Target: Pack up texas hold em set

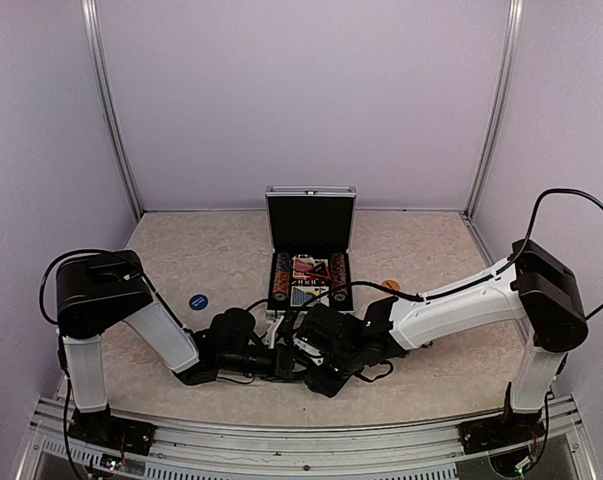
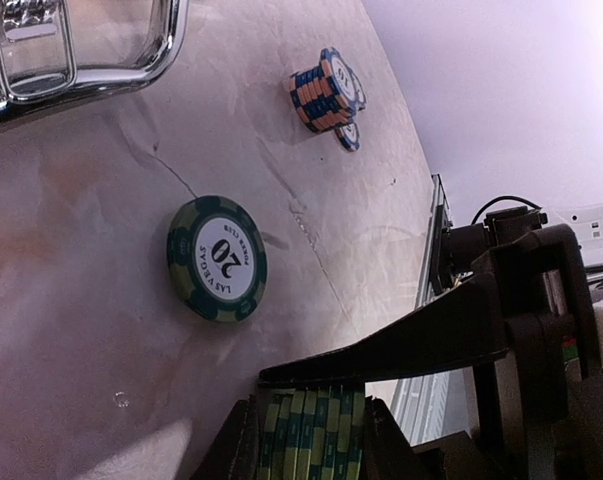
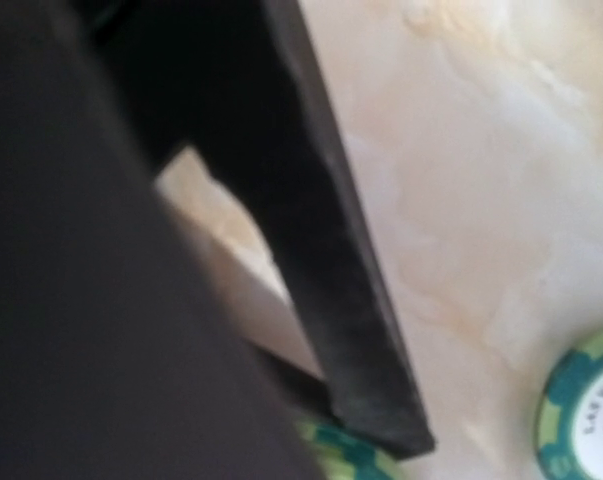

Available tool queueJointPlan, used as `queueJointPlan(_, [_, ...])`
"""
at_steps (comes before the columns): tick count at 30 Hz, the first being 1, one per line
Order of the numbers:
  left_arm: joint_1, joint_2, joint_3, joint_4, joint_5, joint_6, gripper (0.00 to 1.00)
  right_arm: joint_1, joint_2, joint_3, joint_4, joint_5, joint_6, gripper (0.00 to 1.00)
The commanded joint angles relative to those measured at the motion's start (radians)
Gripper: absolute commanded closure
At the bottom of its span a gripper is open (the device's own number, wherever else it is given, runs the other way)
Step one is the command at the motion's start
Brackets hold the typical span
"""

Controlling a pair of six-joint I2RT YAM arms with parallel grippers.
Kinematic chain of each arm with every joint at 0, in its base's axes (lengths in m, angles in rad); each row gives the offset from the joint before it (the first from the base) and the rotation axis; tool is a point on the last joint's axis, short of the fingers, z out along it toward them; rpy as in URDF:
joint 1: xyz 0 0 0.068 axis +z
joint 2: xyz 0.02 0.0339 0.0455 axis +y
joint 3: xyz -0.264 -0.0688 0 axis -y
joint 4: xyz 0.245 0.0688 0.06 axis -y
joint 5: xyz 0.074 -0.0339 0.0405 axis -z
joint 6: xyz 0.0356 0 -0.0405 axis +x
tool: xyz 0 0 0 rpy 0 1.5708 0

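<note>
One green chip stack (image 2: 311, 432) between left fingers (image 2: 386, 445), one loose green chip (image 2: 216, 258) beyond

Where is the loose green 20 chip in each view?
Top external: not visible, likely hidden under the arms.
Left wrist: green 20 chip lies flat left of centre, beyond the green chip stack in the left end effector.
Right wrist: cut off at the lower right edge.
Shared landmark: marbled tabletop.
</note>
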Motion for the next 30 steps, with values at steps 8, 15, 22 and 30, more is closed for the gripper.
queueJointPlan(8, [-0.028,0.002,0.017,-0.124,-0.141,-0.114,1.0,0.068,0.093,0.037,0.207,0.069,0.037,0.76])
queueJointPlan(15, [-0.028,0.006,0.017,-0.128,-0.145,-0.118,1.0,0.075,0.104,0.053,0.214,0.077,0.036,0.64])
queueJointPlan(22, [-0.028,0.005,0.015,-0.131,-0.148,-0.119,1.0,0.092,0.133,0.094,0.182,0.134,0.039,0.55])
queueJointPlan(30, [-0.029,0.005,0.014,-0.131,-0.149,-0.119,1.0,0.098,0.138,0.099,0.196,0.148,0.049,0.5])
